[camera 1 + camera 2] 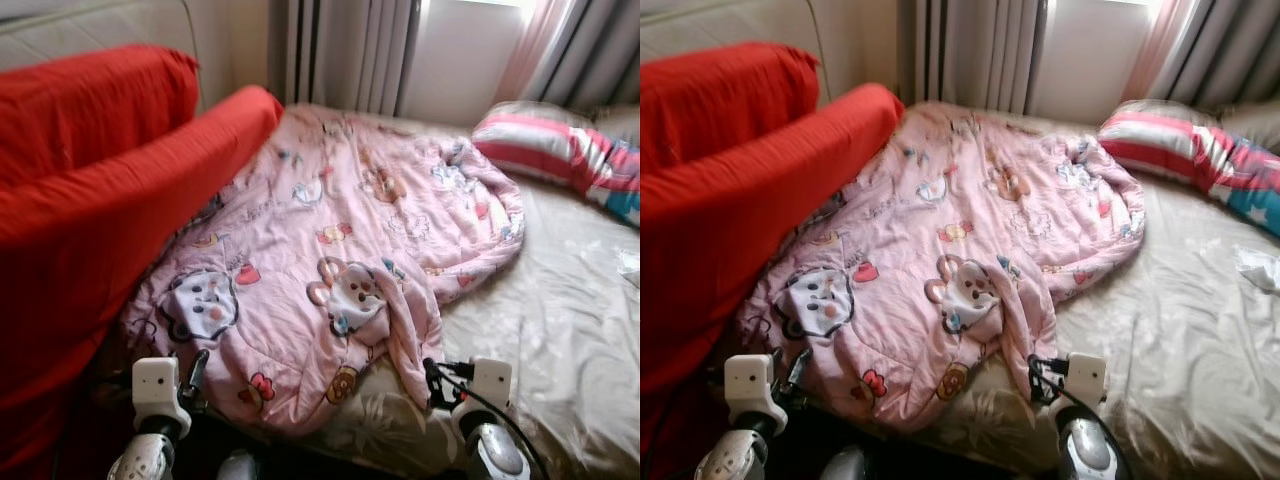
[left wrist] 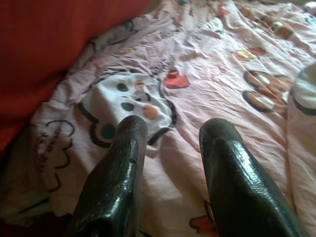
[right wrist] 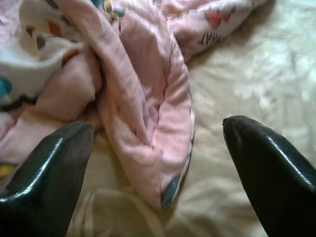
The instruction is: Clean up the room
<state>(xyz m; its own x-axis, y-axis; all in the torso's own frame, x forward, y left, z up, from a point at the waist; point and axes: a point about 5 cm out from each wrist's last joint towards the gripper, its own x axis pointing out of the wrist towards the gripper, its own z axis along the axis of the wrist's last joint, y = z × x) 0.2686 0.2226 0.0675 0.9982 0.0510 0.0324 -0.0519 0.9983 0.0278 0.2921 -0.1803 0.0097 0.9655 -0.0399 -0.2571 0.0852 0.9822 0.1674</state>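
1. A bed with a wrinkled beige sheet [image 1: 570,330] lies below the robot's head camera. A crumpled pink quilt printed with cartoon animals [image 1: 330,260] is spread unevenly across it, reaching from about 7 o'clock up to 1 o'clock in the head view.
2. A large red fabric-covered cushion [image 1: 90,190] leans along the bed's side from 9 to 11 o'clock, its edge resting on the quilt.
3. A pink, white and teal striped pillow [image 1: 560,150] lies at 2 o'clock, right beside the quilt, near grey curtains [image 1: 340,50] at 12 o'clock.
4. The left gripper [image 2: 173,143] hovers at 7 o'clock just above the quilt's near edge; its two black fingers [image 2: 118,168] are spread apart and hold nothing.
5. The right gripper [image 3: 158,133] sits at 5 o'clock over a hanging fold of the quilt, its fingers [image 3: 266,158] spread wide on either side of the fold and not yet closed on it.
6. Judged from this, tidying has barely begun: the quilt is unfolded, unheld and bunched. Still to do are grasping both near corners, then straightening or folding it.
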